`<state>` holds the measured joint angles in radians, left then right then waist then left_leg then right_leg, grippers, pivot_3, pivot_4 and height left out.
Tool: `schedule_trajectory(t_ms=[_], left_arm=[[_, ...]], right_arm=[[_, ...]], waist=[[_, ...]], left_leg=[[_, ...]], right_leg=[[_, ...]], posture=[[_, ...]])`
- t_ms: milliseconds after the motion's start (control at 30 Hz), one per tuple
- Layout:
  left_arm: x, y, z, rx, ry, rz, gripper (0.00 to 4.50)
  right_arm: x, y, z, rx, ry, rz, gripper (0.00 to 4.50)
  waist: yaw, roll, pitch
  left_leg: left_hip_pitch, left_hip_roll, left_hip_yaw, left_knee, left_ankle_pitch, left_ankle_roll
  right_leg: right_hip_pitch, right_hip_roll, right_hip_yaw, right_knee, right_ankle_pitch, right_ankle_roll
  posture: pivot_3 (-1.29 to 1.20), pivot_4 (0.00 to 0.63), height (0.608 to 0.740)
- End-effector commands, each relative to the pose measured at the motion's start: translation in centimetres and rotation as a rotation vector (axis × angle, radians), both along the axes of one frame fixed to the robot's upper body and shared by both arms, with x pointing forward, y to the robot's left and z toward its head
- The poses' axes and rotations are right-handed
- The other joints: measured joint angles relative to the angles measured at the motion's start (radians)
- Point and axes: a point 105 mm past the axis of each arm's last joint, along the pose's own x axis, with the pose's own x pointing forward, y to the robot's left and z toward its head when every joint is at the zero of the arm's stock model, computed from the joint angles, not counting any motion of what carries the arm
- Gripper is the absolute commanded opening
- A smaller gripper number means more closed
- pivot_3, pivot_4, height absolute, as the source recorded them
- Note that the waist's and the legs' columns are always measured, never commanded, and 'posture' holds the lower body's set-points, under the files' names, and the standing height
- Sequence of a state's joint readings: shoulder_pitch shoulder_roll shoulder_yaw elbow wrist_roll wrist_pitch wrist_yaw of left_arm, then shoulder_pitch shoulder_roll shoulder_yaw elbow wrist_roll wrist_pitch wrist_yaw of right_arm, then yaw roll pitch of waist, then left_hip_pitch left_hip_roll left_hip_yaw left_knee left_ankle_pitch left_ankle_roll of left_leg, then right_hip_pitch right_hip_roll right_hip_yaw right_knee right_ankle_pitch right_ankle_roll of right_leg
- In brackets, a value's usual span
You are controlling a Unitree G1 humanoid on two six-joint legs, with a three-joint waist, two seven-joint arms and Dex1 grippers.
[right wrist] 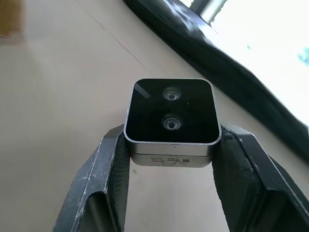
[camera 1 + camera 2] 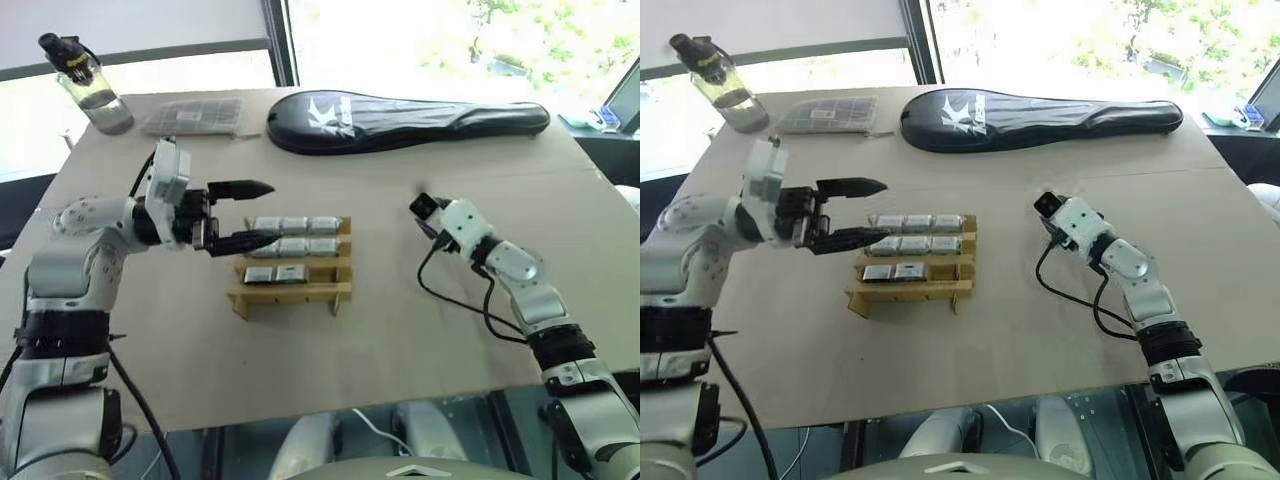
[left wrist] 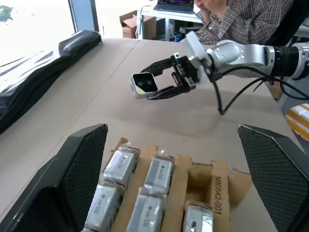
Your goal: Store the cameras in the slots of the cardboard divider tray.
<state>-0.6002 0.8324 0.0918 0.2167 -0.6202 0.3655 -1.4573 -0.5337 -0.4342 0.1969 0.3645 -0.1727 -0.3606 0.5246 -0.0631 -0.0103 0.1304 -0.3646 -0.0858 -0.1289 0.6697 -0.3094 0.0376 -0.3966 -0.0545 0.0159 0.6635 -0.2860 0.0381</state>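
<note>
- The cardboard divider tray (image 2: 292, 272) sits mid-table; the left gripper's (image 2: 250, 215) lower finger crosses in front of its far-left corner and hides part of the slot there.
- Eight wrapped cameras (image 2: 295, 247) fill the far and middle rows and two near-row slots; the near-right slot looks empty, though the slats shade it.
- In the left wrist view the tray's near rows are cut off at the frame edge.
- The left arm reaches in from the left, its gripper level and pointing right, over the tray's far-left corner.
- Its fingers are spread wide, one above the other, holding nothing.
- The right arm (image 2: 520, 280) stretches forward from the near right, its gripper (image 2: 423, 207) roughly level and angled left, well apart from the tray on its right.
- The right fingers (image 1: 241, 159) pinch a silver-edged camera (image 1: 170, 118) by its two sides, its black two-lens face turned back along the wrist, clear of the table.
- Far side: a water bottle (image 2: 88, 85), a grey gridded packet (image 2: 195, 116) and a black racket case (image 2: 400, 120).
</note>
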Motion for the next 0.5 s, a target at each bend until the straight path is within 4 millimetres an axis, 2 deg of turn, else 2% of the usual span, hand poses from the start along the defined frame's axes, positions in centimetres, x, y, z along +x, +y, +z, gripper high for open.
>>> schedule_trajectory(t_ms=[33,100,233,500], left_arm=[[0.1,-0.9,0.8,-0.041,0.002,-0.112,4.50],[0.8,-1.6,0.6,-0.050,0.008,-0.146,4.50],[1.9,-2.9,0.3,-0.045,-0.015,-0.173,4.50],[2.8,-4.1,0.3,-0.051,0.003,-0.193,4.50]], right_arm=[[-1.3,3.0,4.0,-0.137,-0.271,0.162,1.86],[-2.2,4.8,4.7,-0.238,-0.398,0.251,1.86],[-3.1,6.8,6.0,-0.314,-0.555,0.325,1.86],[-4.7,9.2,6.7,-0.330,-0.670,0.408,1.86]], waist=[[-0.006,0.000,0.000],[-0.007,0.000,0.000],[-0.009,-0.001,-0.001],[-0.009,-0.001,-0.001]], left_leg=[[0.000,0.000,0.000,0.000,0.000,0.000],[0.000,0.000,-0.001,0.000,0.000,0.000],[0.000,0.000,-0.002,0.002,0.000,-0.001],[0.000,-0.002,-0.004,0.003,0.000,-0.001]], right_leg=[[0.000,0.000,0.000,0.000,0.000,0.000],[0.000,0.000,-0.001,0.000,0.000,0.000],[0.000,0.001,-0.001,0.000,0.000,0.000],[-0.002,0.000,-0.001,0.000,0.000,0.000]], posture=[[0.00,0.150,0.740],[0.00,0.150,0.740],[0.00,0.150,0.740],[0.00,0.150,0.740]])
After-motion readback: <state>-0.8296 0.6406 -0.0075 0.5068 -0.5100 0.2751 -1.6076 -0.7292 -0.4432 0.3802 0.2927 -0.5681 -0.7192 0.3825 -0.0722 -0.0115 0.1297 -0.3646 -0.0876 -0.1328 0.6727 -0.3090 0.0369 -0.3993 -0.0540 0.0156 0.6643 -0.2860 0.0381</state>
